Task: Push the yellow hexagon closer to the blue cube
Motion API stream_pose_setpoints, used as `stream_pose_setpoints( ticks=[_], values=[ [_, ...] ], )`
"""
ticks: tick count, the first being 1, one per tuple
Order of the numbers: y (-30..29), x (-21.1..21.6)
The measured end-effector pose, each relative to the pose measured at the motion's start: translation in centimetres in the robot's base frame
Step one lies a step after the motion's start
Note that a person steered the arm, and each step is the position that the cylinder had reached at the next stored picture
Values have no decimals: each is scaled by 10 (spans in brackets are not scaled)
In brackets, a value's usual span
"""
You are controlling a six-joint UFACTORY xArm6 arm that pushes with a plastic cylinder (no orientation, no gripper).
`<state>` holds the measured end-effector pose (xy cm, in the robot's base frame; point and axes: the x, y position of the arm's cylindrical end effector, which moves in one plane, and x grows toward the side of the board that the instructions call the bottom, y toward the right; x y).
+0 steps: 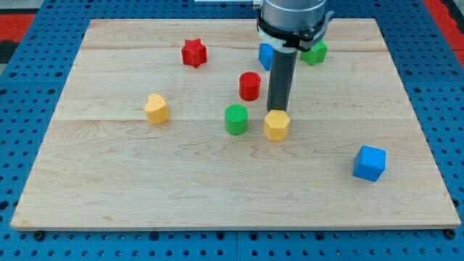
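Note:
The yellow hexagon (276,125) lies near the middle of the wooden board (145,188). My tip (278,111) stands at the hexagon's top edge, touching or almost touching it. The blue cube (370,162) sits at the view's lower right, well apart from the hexagon. The rod rises from the tip toward the view's top.
A green cylinder (235,119) sits just left of the hexagon. A red cylinder (249,85) is above it. A second yellow block (156,109) lies at the left. A red star (193,53), another blue block (266,56) and a green block (315,52) sit near the top.

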<state>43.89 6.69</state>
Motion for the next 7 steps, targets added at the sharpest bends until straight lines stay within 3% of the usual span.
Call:
stream_pose_setpoints(
  ticks=[1, 3, 5, 7],
  values=[
    [-6, 31],
    [-67, 43],
    [-18, 92],
    [-42, 71]
  ],
)
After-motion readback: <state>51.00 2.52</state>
